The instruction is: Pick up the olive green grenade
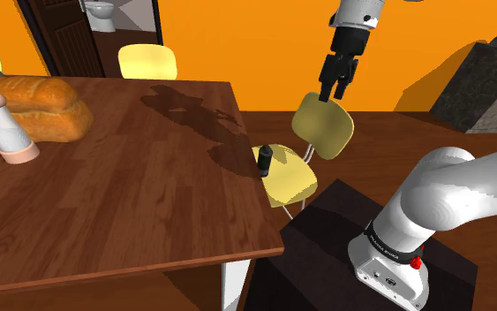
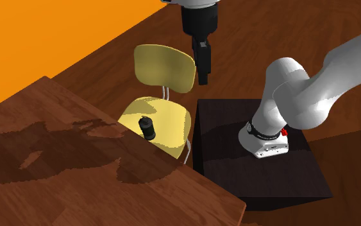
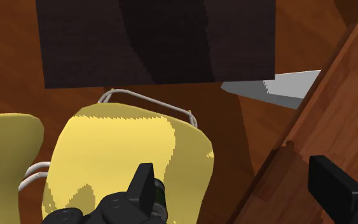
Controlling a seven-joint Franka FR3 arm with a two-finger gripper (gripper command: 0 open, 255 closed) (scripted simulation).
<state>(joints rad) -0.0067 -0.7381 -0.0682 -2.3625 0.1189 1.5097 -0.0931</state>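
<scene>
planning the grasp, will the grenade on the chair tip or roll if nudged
Probably tips easily: the grenade stands upright and narrow on the seat. Its rounded body would likely roll then, maybe off the seat. Looks rigid.

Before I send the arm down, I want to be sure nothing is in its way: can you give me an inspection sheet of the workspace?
Surface: wooden table, shadow patch near its corner.
Job's things: grenade, drawn dark, on the yellow chair seat beside the table edge.
Clutter: loaf and pale cylinder at the table's far end.
Grippers: gripper open, holding nothing, high above the chair.
Cables: nothing seen.
Surroundings: orange wall, second chair, toilet through a doorway, dark stand.
</scene>
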